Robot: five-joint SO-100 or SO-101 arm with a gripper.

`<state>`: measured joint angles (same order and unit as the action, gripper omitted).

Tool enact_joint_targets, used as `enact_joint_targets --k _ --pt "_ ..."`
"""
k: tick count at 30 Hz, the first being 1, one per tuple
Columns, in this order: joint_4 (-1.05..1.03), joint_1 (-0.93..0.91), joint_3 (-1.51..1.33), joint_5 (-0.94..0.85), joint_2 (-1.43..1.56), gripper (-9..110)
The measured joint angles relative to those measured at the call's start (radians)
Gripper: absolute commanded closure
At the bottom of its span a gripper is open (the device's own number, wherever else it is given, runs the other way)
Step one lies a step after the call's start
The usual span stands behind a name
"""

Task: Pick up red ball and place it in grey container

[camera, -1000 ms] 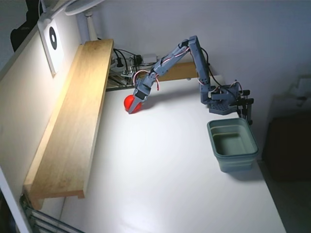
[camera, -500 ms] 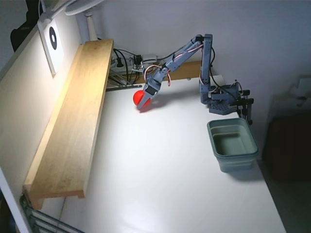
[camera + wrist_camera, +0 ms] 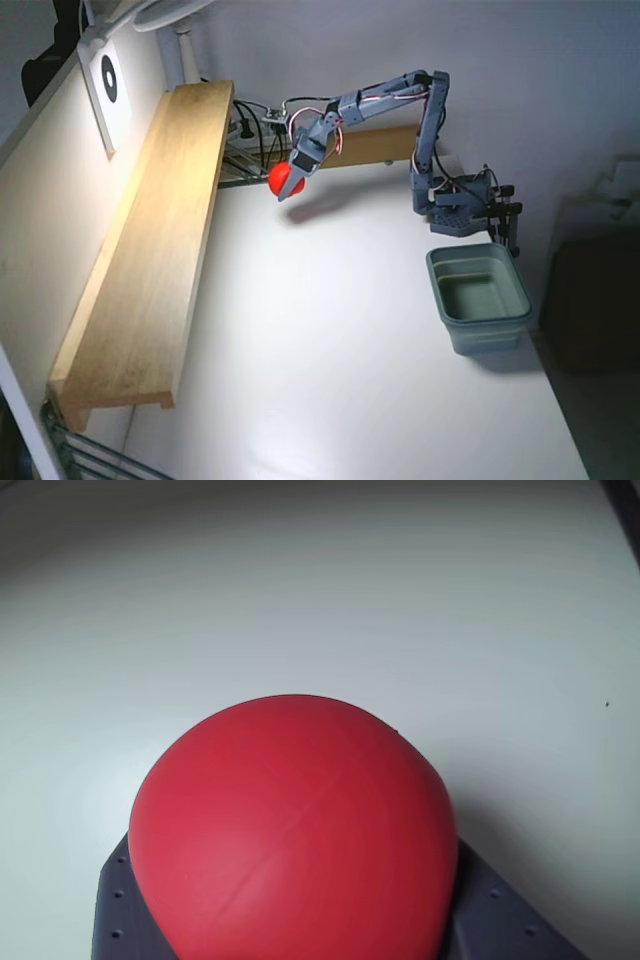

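The gripper (image 3: 285, 187) has its jaws clamped on the red ball (image 3: 290, 830), lifted clear; carrying it to the grey container (image 3: 480, 325) remains.

You see the smooth red ball (image 3: 284, 179) held aloft, well apart from the empty grey-green rectangular plastic tub (image 3: 480, 298).

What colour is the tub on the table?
Grey-green, plain; the tub shows best in the fixed view.
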<state>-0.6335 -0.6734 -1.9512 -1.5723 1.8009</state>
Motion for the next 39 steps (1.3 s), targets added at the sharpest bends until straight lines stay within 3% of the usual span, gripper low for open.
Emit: enact_joint_targets --k 19,26,39 --pt "-0.640 0.000 0.782 0.000 -0.144 78" --pt "-0.670 0.023 0.867 0.000 -0.150 78" --pt "-0.670 0.400 0.867 0.000 -0.150 78"
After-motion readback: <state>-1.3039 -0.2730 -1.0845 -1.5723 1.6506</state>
